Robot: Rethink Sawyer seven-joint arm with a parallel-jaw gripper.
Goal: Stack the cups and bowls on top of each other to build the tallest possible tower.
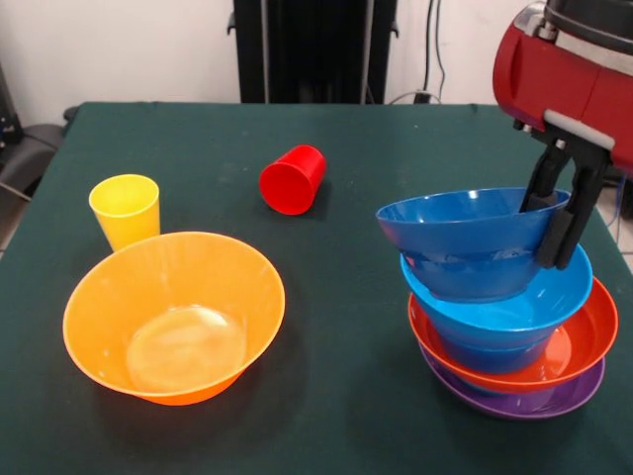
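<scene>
Reaching down, tool (pixel 551 220) pinching blue bowl (pixel 465 226) rim

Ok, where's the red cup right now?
In the front view the red cup lies on its side on the green table, toward its far middle, right of the upright yellow cup and behind the orange bowl.

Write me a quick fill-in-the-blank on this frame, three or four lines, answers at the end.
1. The red cup lies on its ____.
2. The yellow cup stands upright just behind the ____ bowl.
3. The lowest bowl in the stack is ____.
4. The hand grips the rim of the top ____ bowl, which is tilted.

Answers: side; orange; purple; blue
</scene>
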